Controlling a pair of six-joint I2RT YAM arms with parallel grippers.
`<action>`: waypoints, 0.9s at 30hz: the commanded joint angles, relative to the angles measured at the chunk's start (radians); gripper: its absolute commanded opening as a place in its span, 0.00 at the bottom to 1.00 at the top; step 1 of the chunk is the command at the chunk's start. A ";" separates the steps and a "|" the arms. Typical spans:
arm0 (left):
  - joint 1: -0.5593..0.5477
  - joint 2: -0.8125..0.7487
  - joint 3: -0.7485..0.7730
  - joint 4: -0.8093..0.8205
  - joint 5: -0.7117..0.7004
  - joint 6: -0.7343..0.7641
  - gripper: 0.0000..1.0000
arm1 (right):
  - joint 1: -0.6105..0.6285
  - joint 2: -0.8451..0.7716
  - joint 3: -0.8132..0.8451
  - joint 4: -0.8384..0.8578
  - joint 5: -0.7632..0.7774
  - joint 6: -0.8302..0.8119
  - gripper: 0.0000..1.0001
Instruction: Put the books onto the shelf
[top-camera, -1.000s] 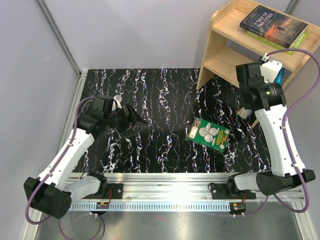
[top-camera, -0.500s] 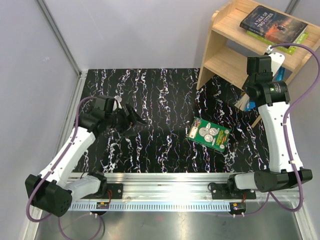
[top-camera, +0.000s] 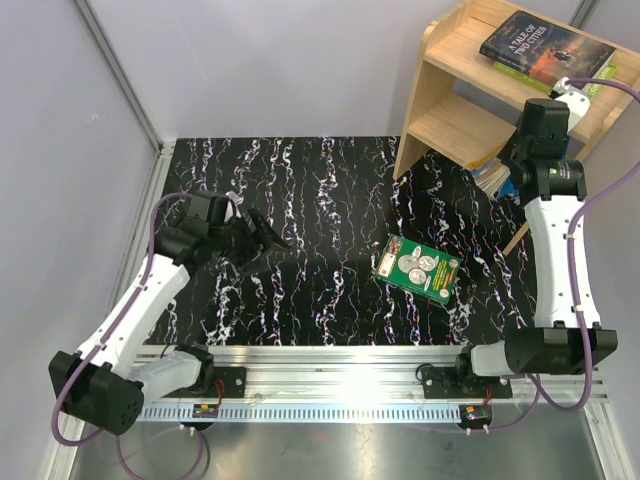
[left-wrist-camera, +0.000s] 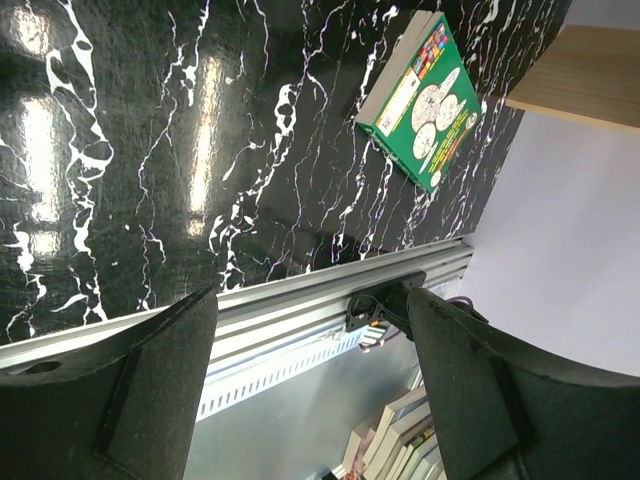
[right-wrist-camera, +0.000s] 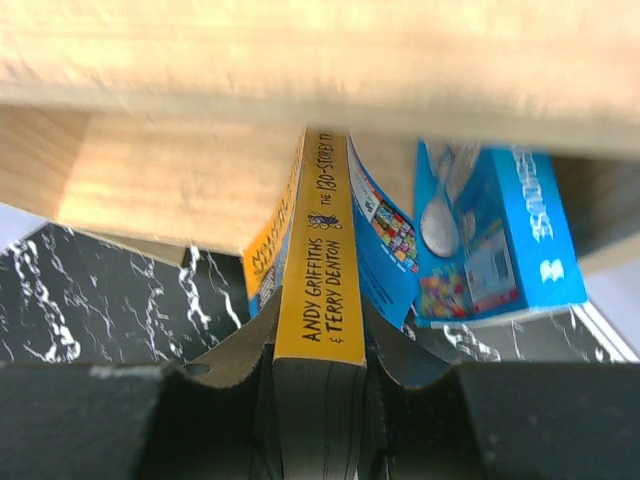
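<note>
Left gripper (top-camera: 268, 243) hovers over the marbled black table (top-camera: 330, 180), jaws apart and empty, while a dark green book with silver coins (top-camera: 416, 268) lies flat mid-table, not yet shelved. At the wooden shelf (top-camera: 452, 48), the right gripper (right-wrist-camera: 318, 345) is clamped on a yellow-spined paperback (right-wrist-camera: 320, 280) reading "Andy Griffiths & Terry Denton, The 130-Storey T…", nosed into the lower tier beside a blue book (right-wrist-camera: 500, 245). The step appears to be insertion; next it needs pushing home, then release. On top, A Tale of Two Cities (top-camera: 545, 48) rests on a lime green book (top-camera: 598, 82)
</note>
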 joint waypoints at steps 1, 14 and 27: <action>0.004 -0.053 -0.033 0.013 -0.031 0.004 0.79 | -0.018 -0.028 0.000 0.200 -0.021 -0.072 0.00; 0.006 -0.123 -0.193 0.131 -0.009 -0.059 0.79 | -0.008 -0.148 -0.046 0.214 0.140 -0.220 0.00; 0.006 -0.189 -0.257 0.056 -0.035 -0.017 0.79 | 0.008 -0.176 -0.307 0.704 0.193 -0.481 0.00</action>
